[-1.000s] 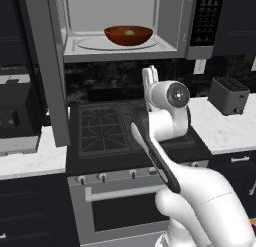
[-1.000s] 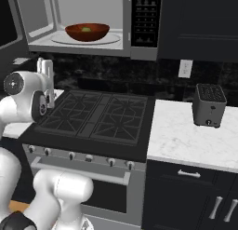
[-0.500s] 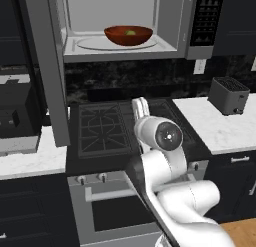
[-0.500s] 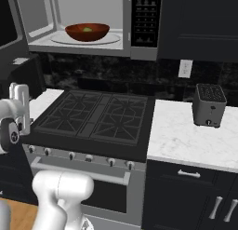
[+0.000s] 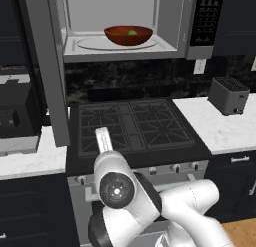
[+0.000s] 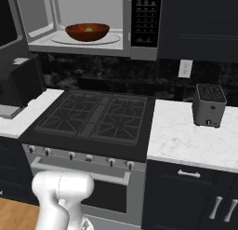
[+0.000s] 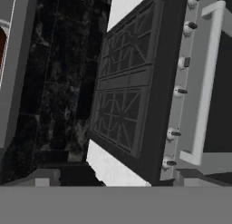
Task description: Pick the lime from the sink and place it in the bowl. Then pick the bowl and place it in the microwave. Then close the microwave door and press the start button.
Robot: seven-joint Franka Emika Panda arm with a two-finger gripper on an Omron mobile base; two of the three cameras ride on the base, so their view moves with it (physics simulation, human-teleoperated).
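Observation:
The reddish-brown bowl (image 5: 128, 35) (image 6: 87, 31) stands on the glass plate inside the open microwave (image 5: 172, 51) (image 6: 125, 46), with the yellow-green lime (image 5: 132, 33) (image 6: 88, 29) lying in it. The microwave door (image 5: 47, 66) is swung wide open to the left. Its black button panel (image 5: 206, 18) (image 6: 145, 19) is at the right. My gripper (image 7: 115, 180) is open and holds nothing; it hangs low in front of the stove, far below the microwave. In the left base view my hand (image 5: 102, 136) pokes up above a round arm joint. The sink is out of view.
A black gas stove (image 5: 132, 126) (image 6: 93, 115) (image 7: 131, 96) with a knob row and oven handle (image 7: 206, 82) lies under the microwave. A grey toaster (image 5: 228, 95) (image 6: 209, 104) stands on the marble counter to the right. A dark appliance (image 5: 15, 123) sits on the left counter.
My arm has dropped from chest height at the stove down and to the left, to in front of the oven. The gripper stayed open. Bowl, lime and door have not moved.

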